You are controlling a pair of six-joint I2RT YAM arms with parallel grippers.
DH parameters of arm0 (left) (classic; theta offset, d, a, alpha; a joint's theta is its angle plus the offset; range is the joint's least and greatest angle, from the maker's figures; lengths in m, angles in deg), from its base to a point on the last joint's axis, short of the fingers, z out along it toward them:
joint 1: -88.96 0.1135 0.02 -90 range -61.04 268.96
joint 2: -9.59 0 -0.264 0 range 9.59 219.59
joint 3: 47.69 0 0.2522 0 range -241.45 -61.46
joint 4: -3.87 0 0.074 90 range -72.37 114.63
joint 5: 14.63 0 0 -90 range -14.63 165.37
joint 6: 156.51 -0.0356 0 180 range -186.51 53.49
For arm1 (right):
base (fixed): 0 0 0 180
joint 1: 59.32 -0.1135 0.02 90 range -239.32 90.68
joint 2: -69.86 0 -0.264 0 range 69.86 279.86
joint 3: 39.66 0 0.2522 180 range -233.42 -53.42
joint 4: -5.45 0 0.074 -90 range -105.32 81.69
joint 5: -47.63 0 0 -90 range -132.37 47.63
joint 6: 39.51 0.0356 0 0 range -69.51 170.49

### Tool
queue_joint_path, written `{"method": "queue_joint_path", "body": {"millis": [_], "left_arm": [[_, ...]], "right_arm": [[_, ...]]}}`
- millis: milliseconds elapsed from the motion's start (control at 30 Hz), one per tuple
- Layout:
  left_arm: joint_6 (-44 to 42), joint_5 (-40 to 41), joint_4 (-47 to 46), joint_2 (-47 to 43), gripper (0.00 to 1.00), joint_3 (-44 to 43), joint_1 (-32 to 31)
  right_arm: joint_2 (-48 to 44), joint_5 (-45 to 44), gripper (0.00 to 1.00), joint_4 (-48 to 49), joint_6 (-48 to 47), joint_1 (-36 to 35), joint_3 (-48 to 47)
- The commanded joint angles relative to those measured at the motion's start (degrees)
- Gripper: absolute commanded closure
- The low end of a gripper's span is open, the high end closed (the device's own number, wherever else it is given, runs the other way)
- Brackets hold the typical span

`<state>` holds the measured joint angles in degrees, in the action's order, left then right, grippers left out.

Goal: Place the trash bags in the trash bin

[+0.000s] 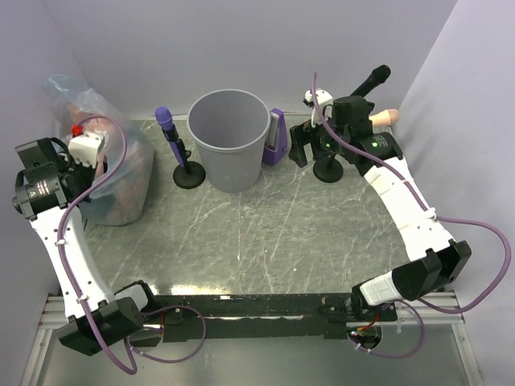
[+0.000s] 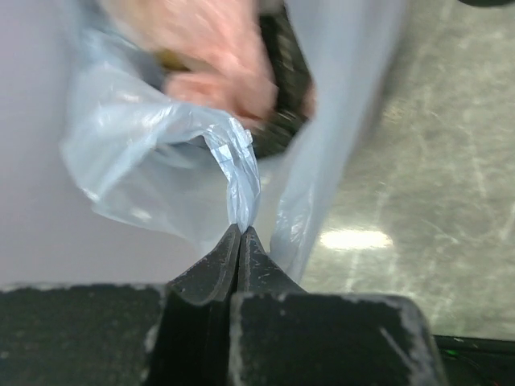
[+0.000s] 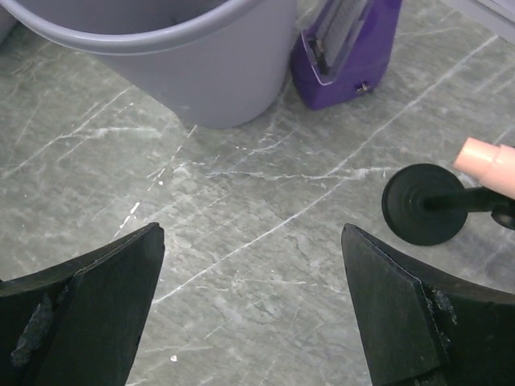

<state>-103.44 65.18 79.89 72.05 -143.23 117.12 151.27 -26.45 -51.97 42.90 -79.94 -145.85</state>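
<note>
Only the left wrist view shows the grip: the left end effector is pressed together on a twisted fold of the clear trash bag. The top view places that bag at the far-left of the desk, left of the grey trash bin. The right end effector is spread wide over bare desk, near the bin and a purple box.

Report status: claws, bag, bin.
Left claw shut on bag. Right claw open, empty. Mic stand between bag and bin.
</note>
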Motion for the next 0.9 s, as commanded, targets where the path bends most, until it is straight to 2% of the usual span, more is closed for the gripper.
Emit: {"method": "queue_joint_path", "body": {"millis": [0, 133, 167, 200, 233, 300, 367, 467, 633, 733, 867], "left_arm": [[-1.57, 2.99, 1.46, 0.03, 0.99, -3.74, 0.40], [-0.61, 0.63, 1.20, 1.78, 0.98, -7.59, 0.49], [0.01, -1.21, 1.37, 2.92, 0.88, -9.70, 0.40], [0.80, -3.06, 1.46, 4.07, 0.67, -11.80, 0.40], [2.37, -4.82, 0.59, 5.64, 0.51, -14.00, 0.40], [6.15, -7.28, -2.65, 7.93, 0.33, -17.35, 0.40], [11.24, -8.61, -6.43, 10.13, 0.25, -20.60, 0.49], [16.87, -7.65, -11.09, 14.26, 0.23, -24.29, 0.40], [21.98, -5.36, -17.68, 18.75, 0.27, -24.23, 0.40], [21.72, -4.57, -21.03, 22.08, 0.28, -23.42, 0.40], [22.77, -0.09, -20.43, 27.71, 0.32, -26.85, 0.40]], "right_arm": [[2.35, -0.45, 0.03, 0.33, -0.40, -0.91, -2.94], [2.71, -0.28, 0.03, 0.59, 0.12, -0.91, -3.03], [2.79, -0.45, 0.03, 0.68, 0.12, -1.00, -3.11], [2.71, -0.63, 0.03, 0.85, -0.05, -1.00, -3.20], [2.62, -1.06, 0.03, 1.03, 0.04, -1.00, -3.29], [2.70, -1.33, 0.03, 1.03, -0.31, -1.00, -3.73], [3.05, -1.51, 0.03, 0.33, -0.84, -1.00, -4.60], [3.14, -1.51, 0.03, -0.90, -1.46, -1.00, -5.66], [3.93, -3.00, 0.03, -3.45, -1.81, -0.91, -7.42], [4.99, -3.62, 0.03, -4.94, -1.63, -1.00, -8.65], [6.48, -4.58, 0.03, -6.52, -1.11, -1.17, -10.40]]}}
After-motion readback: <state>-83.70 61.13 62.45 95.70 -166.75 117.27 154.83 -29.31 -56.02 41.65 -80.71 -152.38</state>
